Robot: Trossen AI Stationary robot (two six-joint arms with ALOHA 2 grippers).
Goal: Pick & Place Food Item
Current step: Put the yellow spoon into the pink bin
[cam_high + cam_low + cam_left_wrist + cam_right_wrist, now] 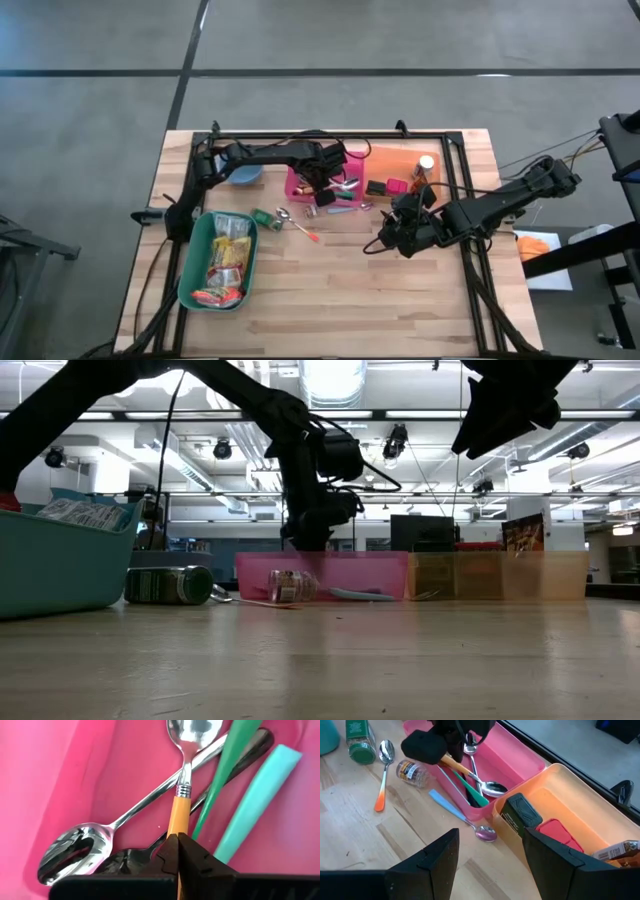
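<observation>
Where wooden table [400, 300] ends, grey floor [400, 40].

Spoon [179, 815] noted: polished steel bowl, ribbed steel collar, orange handle. The handle end is pinched between the closed fingers of the left gripper [178, 851]. The spoon is held inside the pink bin [60, 770], bowl end pointed away from the gripper. Its neck is seen crossing over the stem of an all-steel spoon [75, 852] lying in the bin. Whether the bowl touches the bin floor could not be determined.
</observation>
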